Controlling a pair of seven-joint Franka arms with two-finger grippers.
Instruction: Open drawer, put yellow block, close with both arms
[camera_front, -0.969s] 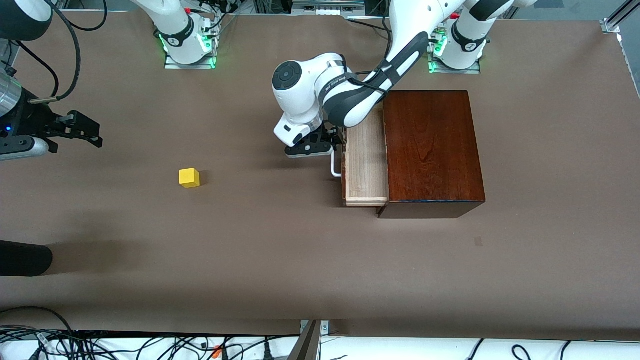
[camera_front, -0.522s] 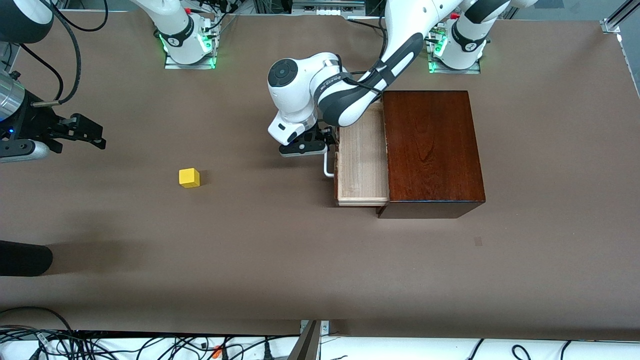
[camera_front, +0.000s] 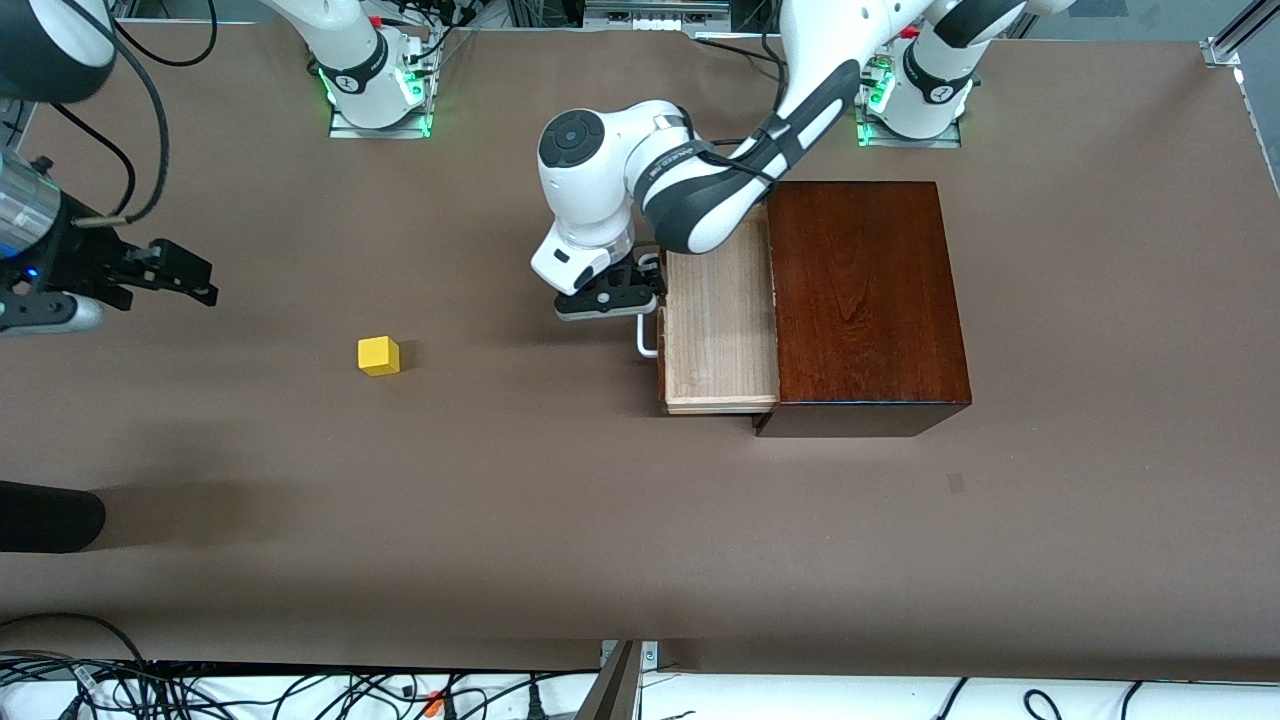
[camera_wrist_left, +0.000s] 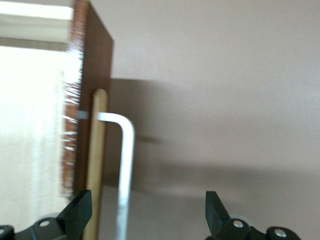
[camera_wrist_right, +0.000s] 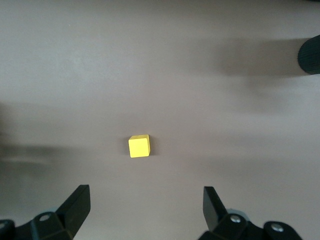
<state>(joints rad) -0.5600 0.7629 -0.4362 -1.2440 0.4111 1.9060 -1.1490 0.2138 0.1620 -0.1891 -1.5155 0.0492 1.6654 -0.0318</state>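
Observation:
The drawer (camera_front: 720, 320) stands pulled partly out of the reddish-brown box (camera_front: 865, 300), its pale tray empty. My left gripper (camera_front: 640, 290) is at the white handle (camera_front: 646, 345). In the left wrist view my left gripper (camera_wrist_left: 148, 215) is open, with the handle bar (camera_wrist_left: 125, 165) between the fingers, close to the one by the dark drawer front (camera_wrist_left: 97, 90). The yellow block (camera_front: 379, 355) sits on the table toward the right arm's end. My right gripper (camera_front: 185, 275) hovers open and empty; in its wrist view (camera_wrist_right: 145, 210) the block (camera_wrist_right: 139, 146) lies ahead of the fingers.
A black rounded object (camera_front: 50, 515) pokes in at the right arm's end of the table, nearer the front camera than the block; it also shows in the right wrist view (camera_wrist_right: 310, 55). Cables (camera_front: 250, 690) lie along the near table edge.
The drawer has slid farther out of the box toward the right arm's end, with my left gripper moving along at the handle. My right gripper has shifted slightly toward the block.

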